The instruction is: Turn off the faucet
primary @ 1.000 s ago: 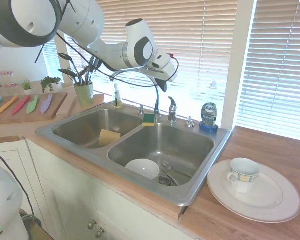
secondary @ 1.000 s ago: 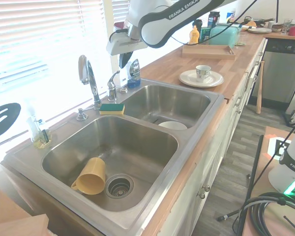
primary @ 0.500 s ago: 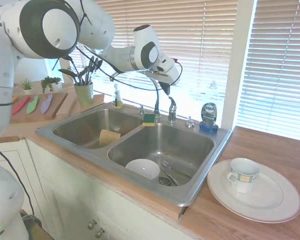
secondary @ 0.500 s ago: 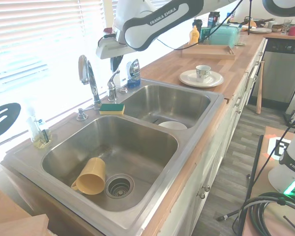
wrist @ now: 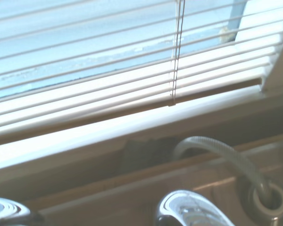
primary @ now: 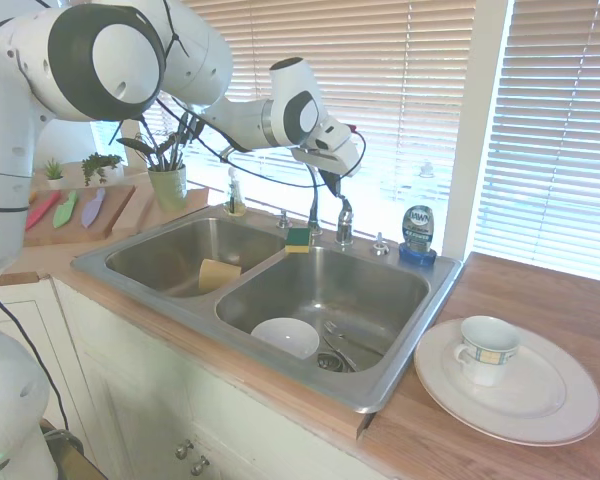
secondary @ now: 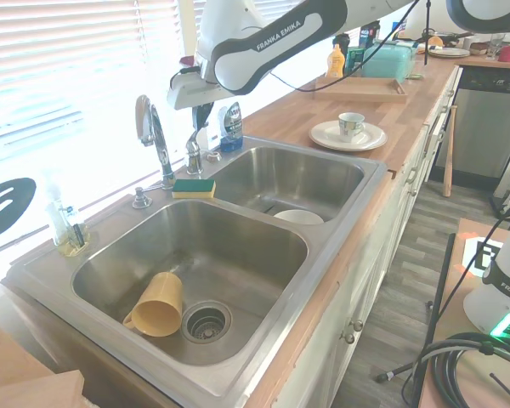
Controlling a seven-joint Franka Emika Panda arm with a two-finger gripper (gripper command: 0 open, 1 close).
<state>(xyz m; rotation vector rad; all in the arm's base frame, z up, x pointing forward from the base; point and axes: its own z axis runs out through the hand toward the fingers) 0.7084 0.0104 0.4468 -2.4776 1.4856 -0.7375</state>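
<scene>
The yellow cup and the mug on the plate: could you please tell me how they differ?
The yellow cup lies on its side in the left basin by the drain; the mug stands upright on the white plate on the wooden counter. The cup is plain yellow, whereas the mug is white with a patterned band. Both have a side handle, and neither is touched by the claw.
</scene>
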